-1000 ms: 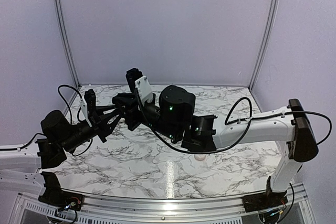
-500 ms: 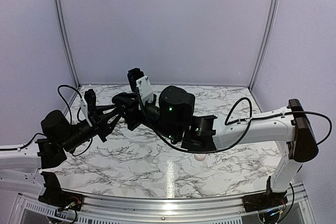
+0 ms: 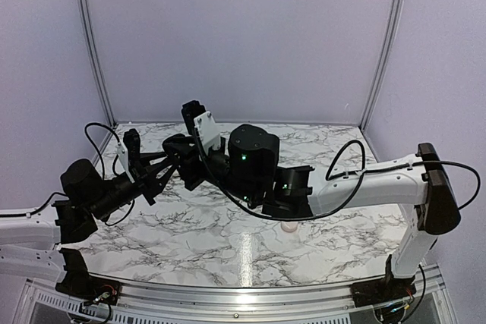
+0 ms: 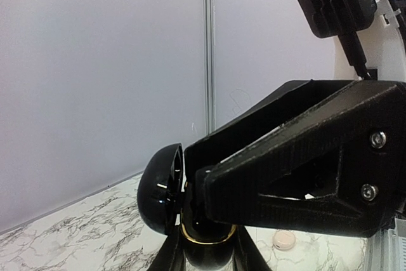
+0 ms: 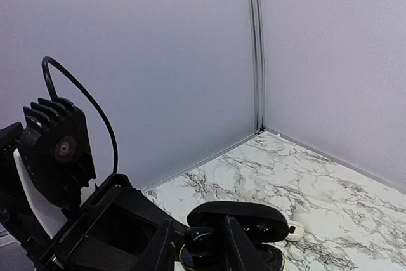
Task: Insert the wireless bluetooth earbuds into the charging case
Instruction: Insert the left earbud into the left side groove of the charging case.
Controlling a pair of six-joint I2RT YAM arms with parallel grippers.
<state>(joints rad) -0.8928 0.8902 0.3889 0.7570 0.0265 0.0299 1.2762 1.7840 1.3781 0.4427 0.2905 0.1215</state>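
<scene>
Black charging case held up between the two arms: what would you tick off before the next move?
1. Grip of left jaws on charging case: ok.
2. Case's lid open: ok.
3. An earbud seated inside the case: cannot tell.
4. Clearance of right jaws from the case: cannot tell.
5. No stray parts on table: not ok, a pale round piece lies there.

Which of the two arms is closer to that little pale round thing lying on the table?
The right arm. It passes close over the pale round thing, while the left arm reaches in from well off to its left.
</scene>
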